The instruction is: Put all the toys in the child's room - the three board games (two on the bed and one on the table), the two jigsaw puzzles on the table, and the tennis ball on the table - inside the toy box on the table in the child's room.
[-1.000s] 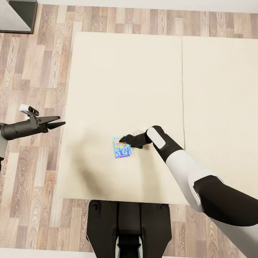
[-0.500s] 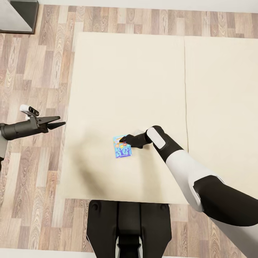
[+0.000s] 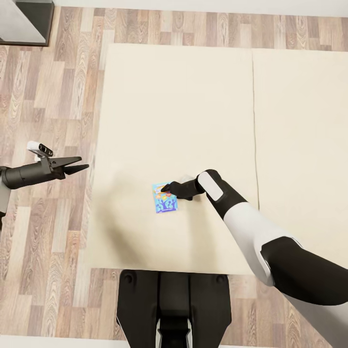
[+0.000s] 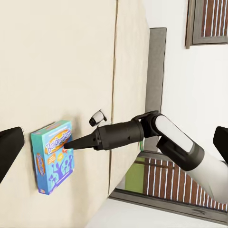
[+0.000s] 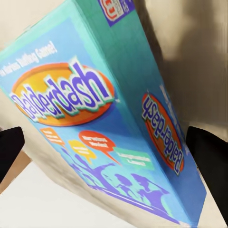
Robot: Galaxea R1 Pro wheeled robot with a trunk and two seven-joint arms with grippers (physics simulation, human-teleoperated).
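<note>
Nearest you, your right gripper (image 3: 166, 187) is down at the blue Balderdash board game (image 3: 165, 197), over the near part of the bed (image 3: 183, 96), over the wider panel left of the seam (image 3: 254, 125). In the right wrist view the box (image 5: 95, 123) sits between the two dark fingertips (image 5: 209, 156), which stand apart with the box's long side close against one of them. In the left wrist view the fingers look drawn to a point at the box's upper edge (image 4: 53, 156), so you cannot tell for certain whether the jaws have bitten yet; treat the grip as unproven.

The likely trouble: the hold on the box cannot be confirmed from here. A pinch on one corner may let it swing or drop as you carry it.

Further out, your left gripper (image 3: 77, 168) hangs over the wooden floor (image 3: 48, 96) beside the bed, fingers spread open and holding nothing. It is well apart from the game, so it cannot catch a slip. Beyond, a grey piece of furniture (image 3: 19, 21) sits at the far corner.
</note>
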